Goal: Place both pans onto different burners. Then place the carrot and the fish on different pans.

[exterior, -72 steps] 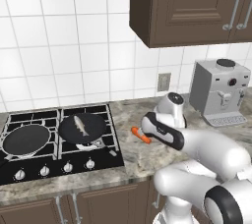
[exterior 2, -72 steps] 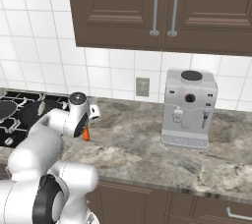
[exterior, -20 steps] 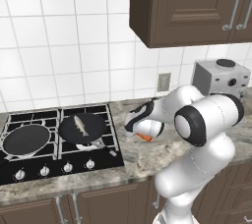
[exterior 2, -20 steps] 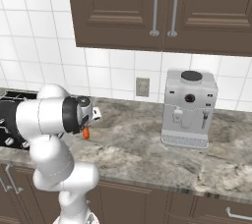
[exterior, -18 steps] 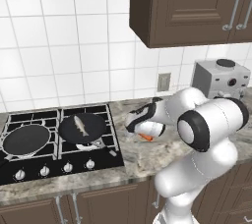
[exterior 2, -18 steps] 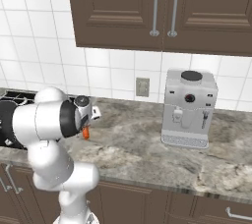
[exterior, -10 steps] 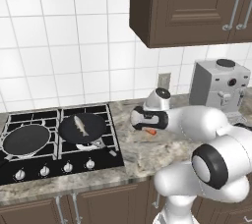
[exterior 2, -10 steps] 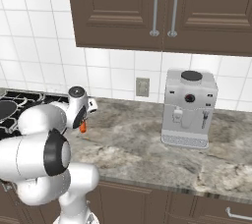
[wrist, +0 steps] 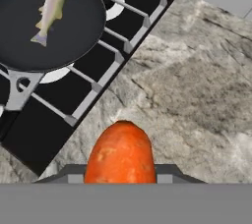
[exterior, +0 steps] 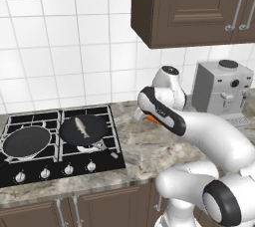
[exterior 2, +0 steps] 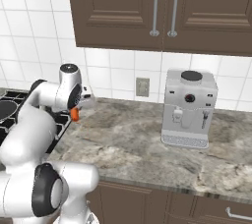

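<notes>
End effector clamped on small orange tapered carrot, above speckled stone bench; slim grey fish lies in round black pan.

The white arm rises from its base, bends at a dark-jointed elbow and reaches forward and to the left, its forearm stretched out level above the surface. The wrist turns downward at the far end, so the pincer hangs pointing down, raised clear of the surface. Its two dark fingers are closed on the thick end of the carrot, which sticks out between them, a bit of orange showing under the hand from both sides.
</notes>
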